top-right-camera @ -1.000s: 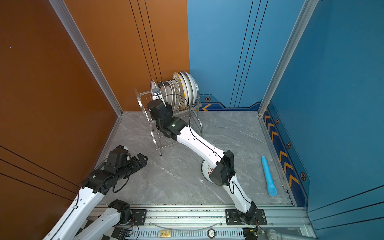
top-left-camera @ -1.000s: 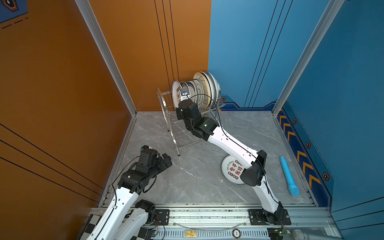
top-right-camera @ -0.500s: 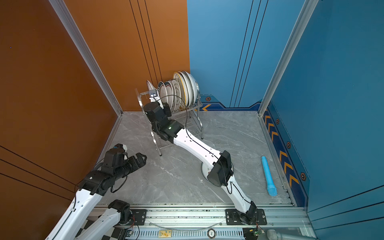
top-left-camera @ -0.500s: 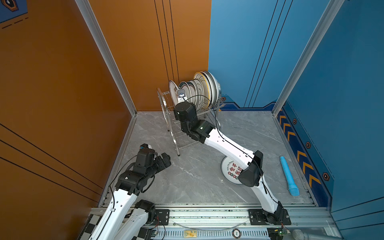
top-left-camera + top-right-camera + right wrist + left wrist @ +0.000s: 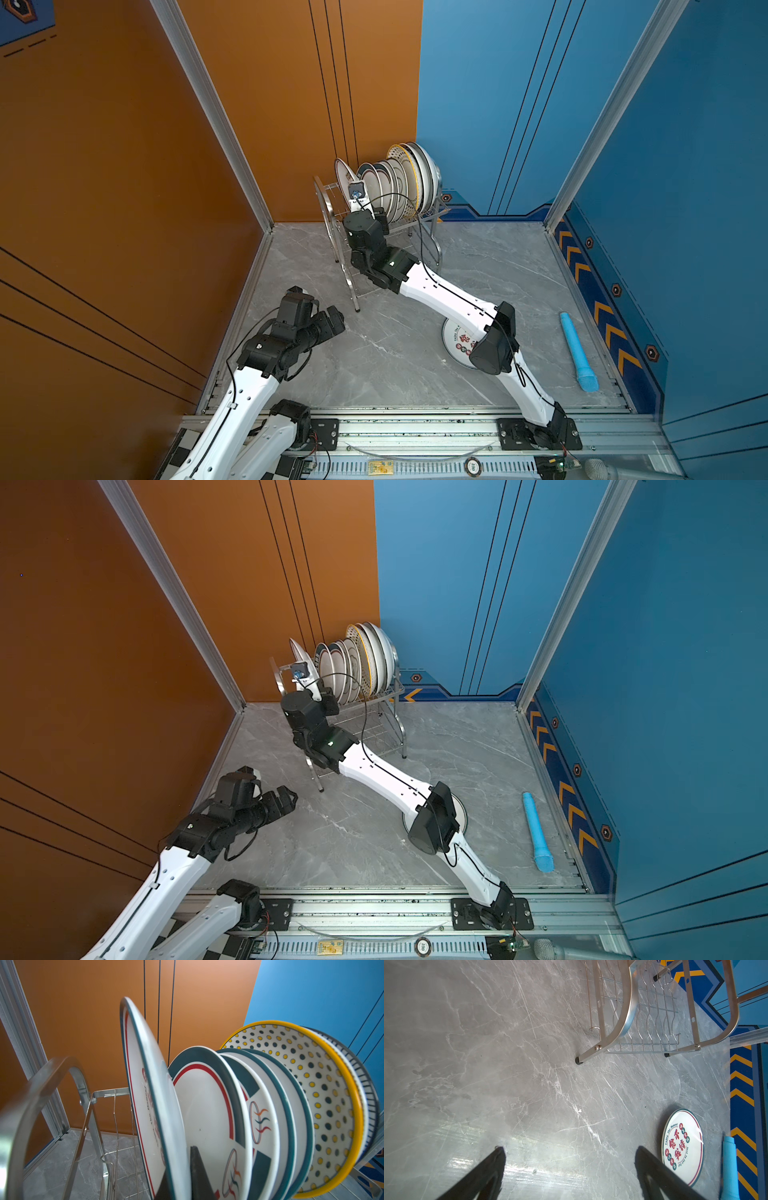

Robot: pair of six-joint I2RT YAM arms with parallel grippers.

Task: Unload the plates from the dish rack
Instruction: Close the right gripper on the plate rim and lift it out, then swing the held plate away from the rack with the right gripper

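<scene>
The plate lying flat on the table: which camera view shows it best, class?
The left wrist view: the flat plate shows nearly whole, lettering readable. In both top views the right arm hides much; the right wrist view misses it.

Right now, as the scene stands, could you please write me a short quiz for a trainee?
1. True or false: the left gripper is open and holds nothing.
2. Which plate in the dish rack is the right gripper shut on? A) the dotted one B) the teal-rimmed end plate C) none
3. How many plates lie flat on the table?
Key: 1 true; 2 B; 3 one, the lettered plate.
</scene>
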